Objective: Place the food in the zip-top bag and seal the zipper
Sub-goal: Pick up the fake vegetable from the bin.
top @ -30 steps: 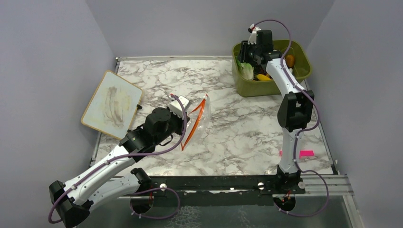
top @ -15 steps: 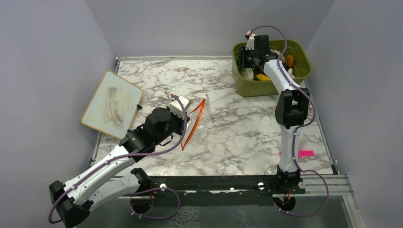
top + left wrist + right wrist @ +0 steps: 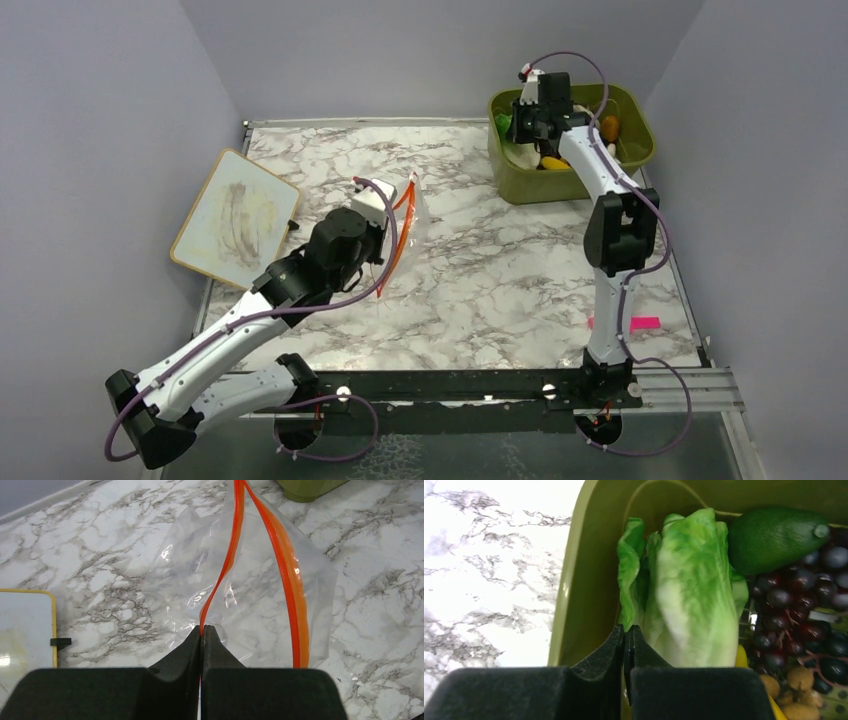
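Observation:
The clear zip-top bag [image 3: 260, 580] hangs open-mouthed over the marble, its orange-red zipper [image 3: 287, 565] split into two strips. My left gripper [image 3: 202, 626] is shut on the near strip; from above this gripper [image 3: 392, 222] holds the bag [image 3: 412, 215] upright mid-table. The right gripper [image 3: 626, 626] is down inside the olive bin [image 3: 579, 580], shut, its tips pinching the lower edge of a leaf of the green-and-white lettuce [image 3: 689, 595]. A dark green piece [image 3: 774, 537] and purple grapes [image 3: 804, 610] lie beside the lettuce. Seen from above, that gripper [image 3: 520, 125] sits at the bin's left end.
The olive bin [image 3: 530, 185] stands at the back right, with an orange piece [image 3: 610, 127] and a yellow piece [image 3: 553, 162] inside. A yellow-framed whiteboard [image 3: 235, 220] lies at the left. A small pink clip [image 3: 643, 322] rests near the right arm's base.
The right gripper has closed inside the bin at the lettuce. My left arm has raised the bag and carried it a little toward the back, so it stands more upright.

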Robot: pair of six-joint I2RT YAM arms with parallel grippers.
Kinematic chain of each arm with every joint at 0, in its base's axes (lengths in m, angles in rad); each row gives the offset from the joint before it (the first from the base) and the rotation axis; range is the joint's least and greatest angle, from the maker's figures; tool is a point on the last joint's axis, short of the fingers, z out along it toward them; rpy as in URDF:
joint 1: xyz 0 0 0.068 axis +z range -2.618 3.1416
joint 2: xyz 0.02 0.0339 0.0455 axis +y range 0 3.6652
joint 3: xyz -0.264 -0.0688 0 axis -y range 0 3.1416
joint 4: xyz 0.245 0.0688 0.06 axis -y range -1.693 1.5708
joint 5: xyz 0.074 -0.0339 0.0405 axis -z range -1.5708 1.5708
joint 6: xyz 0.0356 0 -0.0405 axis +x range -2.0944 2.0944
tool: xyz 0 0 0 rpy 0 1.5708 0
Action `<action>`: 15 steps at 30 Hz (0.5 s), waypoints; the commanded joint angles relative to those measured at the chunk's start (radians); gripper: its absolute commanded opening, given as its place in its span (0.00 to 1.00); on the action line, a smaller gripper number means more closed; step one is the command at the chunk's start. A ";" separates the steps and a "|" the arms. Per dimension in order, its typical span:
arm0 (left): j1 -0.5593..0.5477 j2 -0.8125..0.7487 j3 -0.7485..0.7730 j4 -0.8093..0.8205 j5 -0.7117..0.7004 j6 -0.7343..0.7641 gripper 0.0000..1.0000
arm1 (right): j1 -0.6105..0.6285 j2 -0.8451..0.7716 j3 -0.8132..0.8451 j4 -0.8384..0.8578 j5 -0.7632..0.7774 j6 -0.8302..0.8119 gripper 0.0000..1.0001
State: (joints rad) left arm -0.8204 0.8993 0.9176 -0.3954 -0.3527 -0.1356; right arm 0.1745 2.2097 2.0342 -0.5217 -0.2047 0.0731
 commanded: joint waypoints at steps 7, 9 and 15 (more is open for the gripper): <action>-0.003 0.177 0.093 -0.094 -0.090 -0.048 0.00 | -0.008 -0.342 -0.211 0.082 0.021 0.001 0.01; -0.003 0.222 0.096 -0.099 -0.062 -0.066 0.00 | -0.009 -0.393 -0.247 0.085 0.022 0.007 0.01; -0.001 0.320 0.087 -0.062 0.075 -0.143 0.00 | -0.008 -0.529 -0.354 0.099 -0.009 0.043 0.01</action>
State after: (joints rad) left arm -0.8204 1.1904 0.9901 -0.4778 -0.3820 -0.2108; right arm 0.1745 1.7584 1.7321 -0.4675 -0.1928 0.0837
